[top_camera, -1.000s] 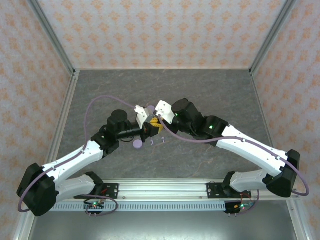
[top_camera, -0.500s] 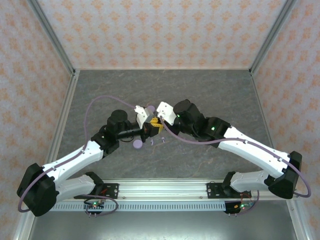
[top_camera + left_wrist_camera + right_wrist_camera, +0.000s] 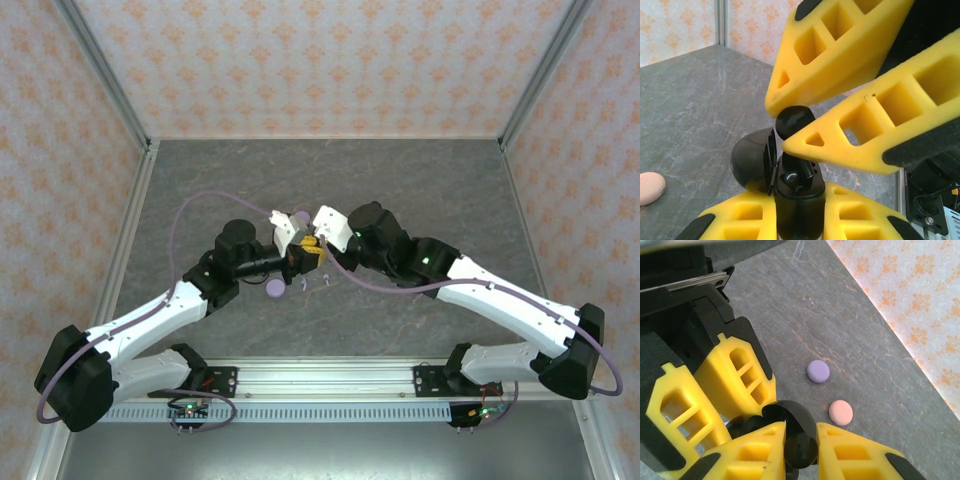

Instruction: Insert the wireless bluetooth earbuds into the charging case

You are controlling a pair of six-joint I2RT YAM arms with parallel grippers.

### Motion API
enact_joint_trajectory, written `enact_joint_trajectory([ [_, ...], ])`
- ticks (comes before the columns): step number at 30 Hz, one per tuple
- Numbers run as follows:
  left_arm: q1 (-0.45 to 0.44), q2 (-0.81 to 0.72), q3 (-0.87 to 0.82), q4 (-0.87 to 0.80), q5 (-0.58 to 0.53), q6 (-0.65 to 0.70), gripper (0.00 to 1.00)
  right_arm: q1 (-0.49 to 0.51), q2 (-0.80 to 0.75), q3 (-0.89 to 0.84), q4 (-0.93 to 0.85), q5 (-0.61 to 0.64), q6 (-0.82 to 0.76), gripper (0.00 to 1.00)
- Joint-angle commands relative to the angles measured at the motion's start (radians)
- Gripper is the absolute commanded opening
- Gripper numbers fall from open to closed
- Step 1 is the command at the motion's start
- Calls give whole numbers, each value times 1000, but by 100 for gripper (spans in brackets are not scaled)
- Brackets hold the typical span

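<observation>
Yellow fingers of your right gripper (image 3: 800, 437) pinch narrowly on a black earbud (image 3: 794, 121), holding it at the mouth of the black charging case (image 3: 799, 197). Your left gripper (image 3: 800, 215) clamps that case upright, its lid (image 3: 751, 160) swung open to one side. Further out, a lavender case (image 3: 818, 371) and a pink case (image 3: 841, 412) lie closed and apart on the grey marbled table (image 3: 420, 190). Tiny lavender earbuds (image 3: 304, 286) lie loose near your grippers. Orange-patterned wall panels (image 3: 300, 60) in aluminium framing (image 3: 105, 75) surround the table.
</observation>
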Motion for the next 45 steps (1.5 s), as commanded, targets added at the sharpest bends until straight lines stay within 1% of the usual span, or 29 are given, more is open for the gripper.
enact_joint_trajectory([
  [1, -6, -28, 19, 84, 16, -15, 0, 8, -18, -24, -6, 3, -27, 19],
  [7, -6, -26, 24, 85, 11, -17, 0, 8, -18, -24, -24, -65, -38, 20],
  [13, -6, -20, 26, 88, 15, -15, 0, 8, -18, -38, -30, -7, -83, 20],
  [15, -6, -17, 28, 84, 18, -12, 0, 8, -45, -47, -21, 1, -96, 20],
  [19, -6, -14, 29, 85, 28, -8, 0, 7, -53, -63, -7, 3, -120, 20],
  [26, -6, -14, 32, 88, 35, -8, 0, 7, -58, -83, 12, -58, -132, 20],
  [31, -6, -10, 34, 87, 38, -5, 0, 7, -59, -86, 21, -60, -137, 20],
  [36, -6, -7, 35, 93, 40, -6, 0, 8, -56, -83, 24, -102, -131, 20],
  [45, -5, -14, 28, 108, 39, -10, 0, 8, -45, -70, -11, -150, -111, 22],
])
